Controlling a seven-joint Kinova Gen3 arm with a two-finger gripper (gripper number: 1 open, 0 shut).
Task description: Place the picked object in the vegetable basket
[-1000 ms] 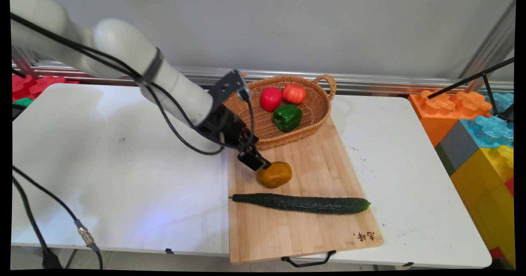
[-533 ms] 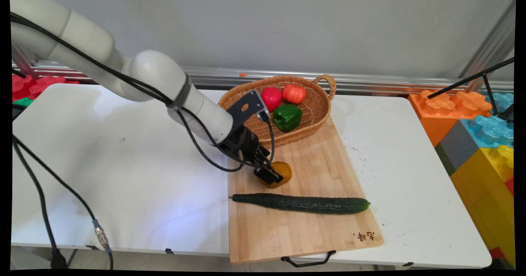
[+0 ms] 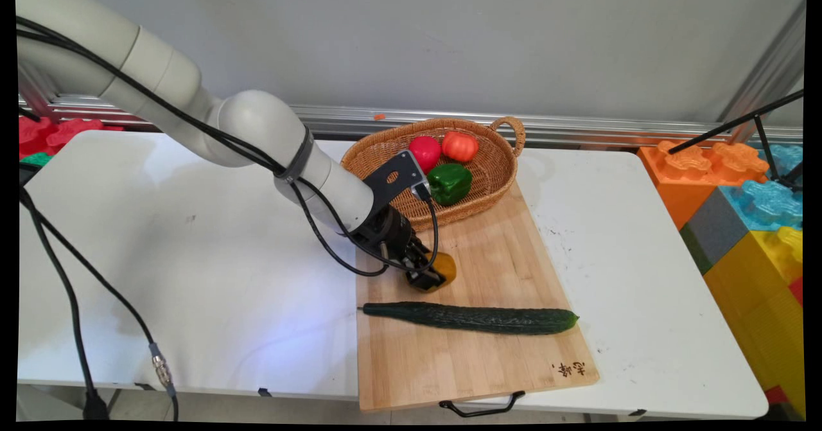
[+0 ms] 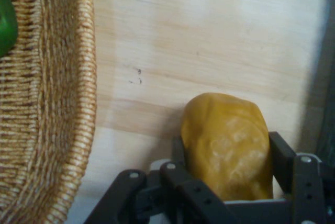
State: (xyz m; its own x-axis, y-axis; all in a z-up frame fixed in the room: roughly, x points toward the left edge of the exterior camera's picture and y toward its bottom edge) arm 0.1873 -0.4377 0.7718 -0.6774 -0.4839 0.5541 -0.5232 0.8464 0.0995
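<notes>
Down on the cutting board [image 3: 488,270], a lumpy mustard-yellow potato [image 4: 227,145] sat between the gripper [image 4: 227,182]'s fingers [image 4: 282,153], which were closed against its sides.

Robot lab: Kinova arm [image 3: 192,97], foam blocks [image 3: 751,206]

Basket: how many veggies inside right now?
3, all in the wicker basket: red pepper at the back left, orange-red tomato to its right, green pepper in front of both. The arm covers the basket's left part, so more could be hidden.
</notes>
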